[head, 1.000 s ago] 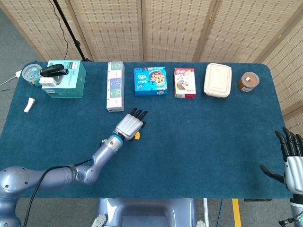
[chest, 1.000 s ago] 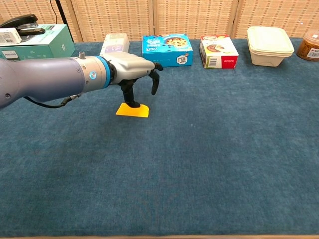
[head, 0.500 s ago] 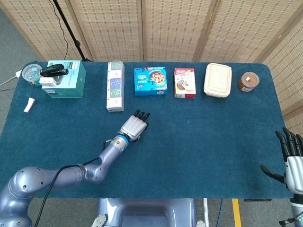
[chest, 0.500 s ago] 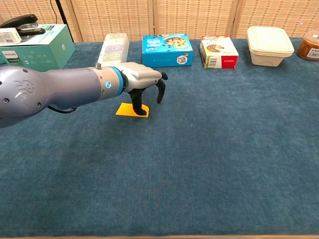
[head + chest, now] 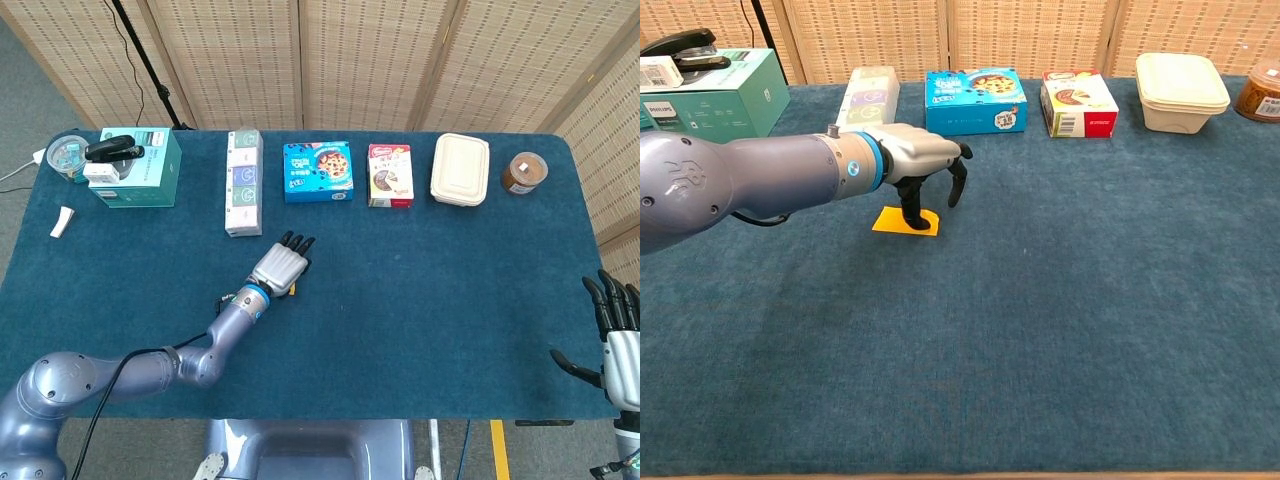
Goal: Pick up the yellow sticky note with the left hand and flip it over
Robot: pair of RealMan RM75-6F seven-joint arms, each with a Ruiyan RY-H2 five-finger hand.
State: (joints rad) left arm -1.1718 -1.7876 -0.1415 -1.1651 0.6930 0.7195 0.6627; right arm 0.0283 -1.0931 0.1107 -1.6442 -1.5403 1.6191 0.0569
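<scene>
The left hand (image 5: 923,168) hovers palm-down over the yellow sticky note (image 5: 903,222), which lies flat on the blue table (image 5: 1060,300), in its left half, a little in front of the row of boxes along the far edge. The dark fingers (image 5: 910,205) curl downward, one tip touching the note's top face, but nothing is lifted; the hand holds nothing yet. From the head view only a sliver of yellow (image 5: 290,289) peeks out beneath the hand (image 5: 279,266).

This looks a tricky pick: the note should be feather-light, thin and floppy, lying flush against the cloth, so there's no edge standing proud. Best bet is probably to drag or press a corner until it lifts, then pinch that edge gently. The right hand (image 5: 618,345) waits with fingers spread and empty at the table's near right corner.
</scene>
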